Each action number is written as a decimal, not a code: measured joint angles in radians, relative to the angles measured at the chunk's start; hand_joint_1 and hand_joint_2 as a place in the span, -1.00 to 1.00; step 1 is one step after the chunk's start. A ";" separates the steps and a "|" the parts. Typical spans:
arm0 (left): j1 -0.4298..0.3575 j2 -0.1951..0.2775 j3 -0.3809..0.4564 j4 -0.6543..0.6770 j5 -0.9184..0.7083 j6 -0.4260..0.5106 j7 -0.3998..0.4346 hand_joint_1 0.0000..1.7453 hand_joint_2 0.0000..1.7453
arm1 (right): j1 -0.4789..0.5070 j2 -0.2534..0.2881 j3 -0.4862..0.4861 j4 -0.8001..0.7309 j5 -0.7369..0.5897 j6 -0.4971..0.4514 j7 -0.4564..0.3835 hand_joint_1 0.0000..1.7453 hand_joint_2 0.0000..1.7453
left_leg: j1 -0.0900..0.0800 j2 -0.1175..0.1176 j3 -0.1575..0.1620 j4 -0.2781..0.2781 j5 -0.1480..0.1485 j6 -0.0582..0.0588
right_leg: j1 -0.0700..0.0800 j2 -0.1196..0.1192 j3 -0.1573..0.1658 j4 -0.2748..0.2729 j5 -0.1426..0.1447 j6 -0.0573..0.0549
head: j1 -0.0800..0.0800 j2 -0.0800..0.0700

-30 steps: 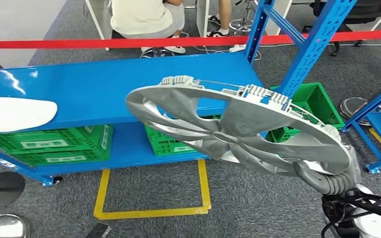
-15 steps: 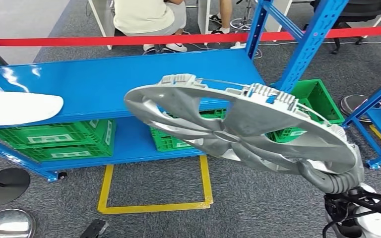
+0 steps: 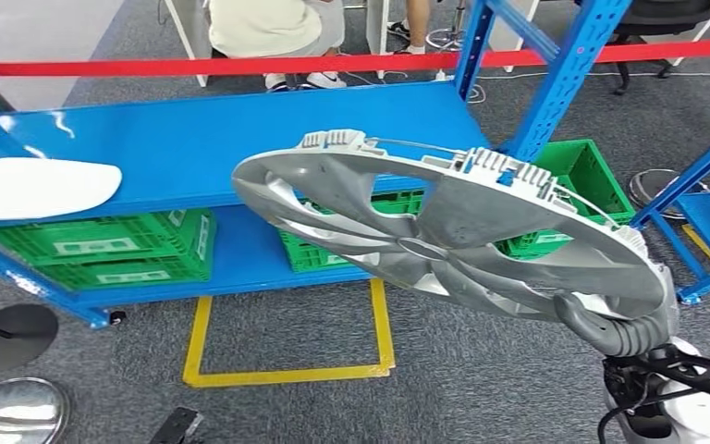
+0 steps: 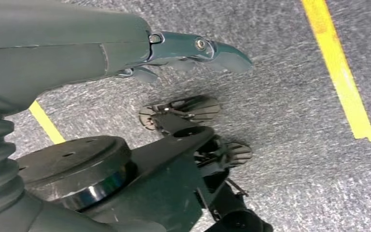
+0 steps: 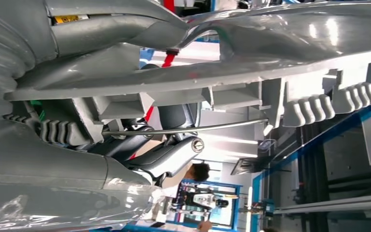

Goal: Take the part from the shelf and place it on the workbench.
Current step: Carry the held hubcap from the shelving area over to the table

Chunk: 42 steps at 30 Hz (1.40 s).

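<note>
Above the blue metal shelf [image 3: 194, 157] at centre frame, the right hand [image 3: 615, 324] fingers grip the large silver plastic wheel cover [image 3: 444, 236]; keep it level while carrying it.

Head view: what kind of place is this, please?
Probably a workshop or warehouse test area: a blue steel shelf holding green crates, yellow floor marking, and a red barrier tape.
</note>
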 joint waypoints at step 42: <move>0.018 -0.005 -0.001 0.001 -0.006 0.007 -0.003 -1.00 1.00 | -0.001 0.020 -0.002 -0.001 0.038 -0.008 0.004 1.00 1.00 | -0.010 0.000 0.001 -0.012 0.007 0.033 | -0.002 -0.003 -0.017 -0.036 0.053 -0.003 | 0.007 0.000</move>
